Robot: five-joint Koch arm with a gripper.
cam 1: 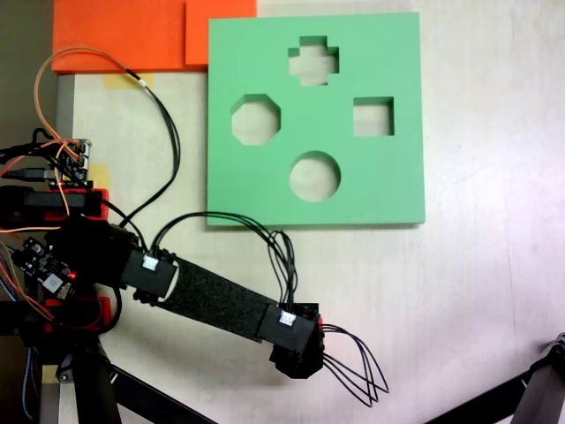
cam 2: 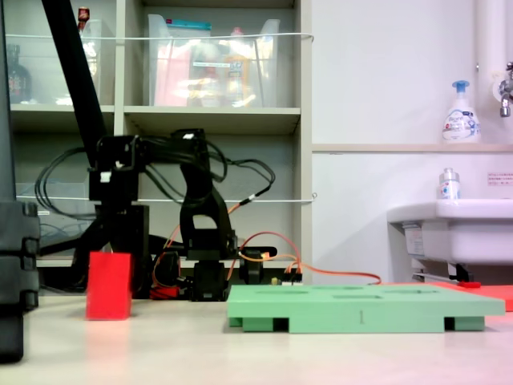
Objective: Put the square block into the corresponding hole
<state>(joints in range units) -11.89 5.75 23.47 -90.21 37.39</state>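
One red block (cam 2: pixel 109 285) is seen on the table, left of the board (cam 2: pixel 365 309), under the arm. One green board (cam 1: pixel 315 119), four cut-outs; square hole (cam 1: pixel 373 117) at right. Gripper (cam 1: pixel 296 358) state cannot be told.

Red square block (cam 2: pixel 109 285) upright on the table, left of green board, square hole (cam 1: pixel 373 117) empty

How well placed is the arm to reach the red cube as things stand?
Probably yes: the arm ends right at the red cube, which stands free on the table, apart from the green board.
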